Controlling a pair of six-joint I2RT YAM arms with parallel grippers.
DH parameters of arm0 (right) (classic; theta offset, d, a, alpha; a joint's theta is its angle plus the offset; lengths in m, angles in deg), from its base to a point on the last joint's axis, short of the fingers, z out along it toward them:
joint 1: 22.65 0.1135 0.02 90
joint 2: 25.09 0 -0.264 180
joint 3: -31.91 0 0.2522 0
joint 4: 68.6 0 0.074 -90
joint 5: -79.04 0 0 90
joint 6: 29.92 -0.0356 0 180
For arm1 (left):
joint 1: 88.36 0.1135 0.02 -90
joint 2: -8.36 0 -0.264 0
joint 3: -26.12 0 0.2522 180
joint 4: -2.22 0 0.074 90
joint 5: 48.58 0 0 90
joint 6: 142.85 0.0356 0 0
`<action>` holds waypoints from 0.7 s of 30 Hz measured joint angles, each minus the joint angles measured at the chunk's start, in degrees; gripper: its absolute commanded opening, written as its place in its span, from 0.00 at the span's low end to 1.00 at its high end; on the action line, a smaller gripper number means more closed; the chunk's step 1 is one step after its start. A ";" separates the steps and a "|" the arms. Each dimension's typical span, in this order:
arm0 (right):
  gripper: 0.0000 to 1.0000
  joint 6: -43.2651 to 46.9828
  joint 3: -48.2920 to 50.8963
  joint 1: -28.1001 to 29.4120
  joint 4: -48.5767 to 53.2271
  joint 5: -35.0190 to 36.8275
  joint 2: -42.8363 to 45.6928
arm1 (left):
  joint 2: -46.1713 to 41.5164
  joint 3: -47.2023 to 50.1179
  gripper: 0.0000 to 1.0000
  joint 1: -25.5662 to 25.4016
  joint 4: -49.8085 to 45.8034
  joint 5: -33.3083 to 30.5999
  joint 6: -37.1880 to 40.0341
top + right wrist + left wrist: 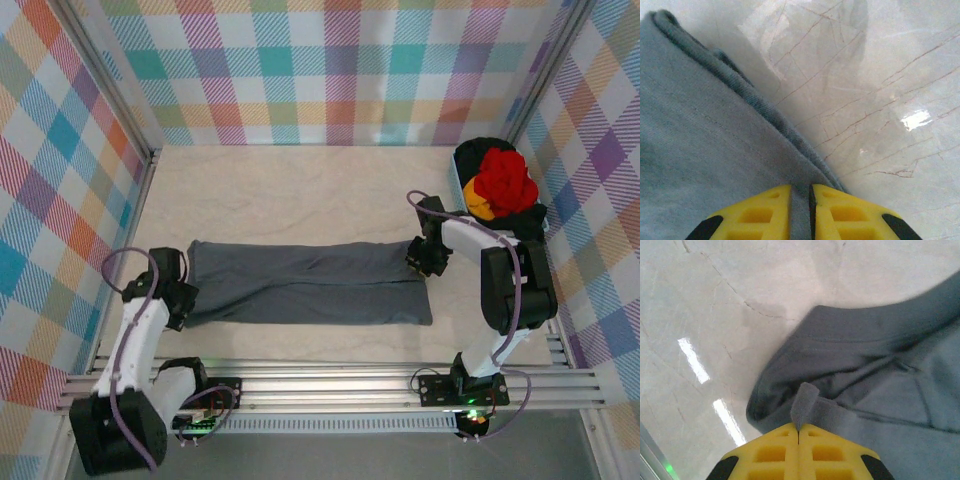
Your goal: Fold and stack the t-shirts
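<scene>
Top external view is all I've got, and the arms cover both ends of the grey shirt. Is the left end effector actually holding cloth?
Observer: Yes. From the left wrist, the left end effector is shut, with a tuft of the grey t-shirt pinched between its yellow fingers.
Operator: And the right one?
Observer: From the right wrist, the right end effector is closed to a thin slit on the shirt's hemmed edge.
Operator: Is the left corner lying flat?
Observer: No. Just ahead of the left fingers the cloth is rumpled into raised folds.
</scene>
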 measured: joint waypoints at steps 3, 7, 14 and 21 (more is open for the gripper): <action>0.18 -0.02 0.00 0.00 0.26 0.02 0.22 | 5.11 0.00 0.00 0.00 2.29 -1.09 0.81; 0.19 -0.02 0.00 0.00 0.46 0.20 0.35 | 7.61 0.00 0.00 0.00 4.09 -2.05 1.33; 0.24 0.20 0.00 0.61 0.61 0.42 1.33 | 12.79 -1.44 0.37 0.00 5.95 -4.09 2.03; 0.33 2.51 -0.76 1.14 1.09 0.59 6.67 | 9.27 -4.81 0.75 -0.20 2.49 -7.63 1.22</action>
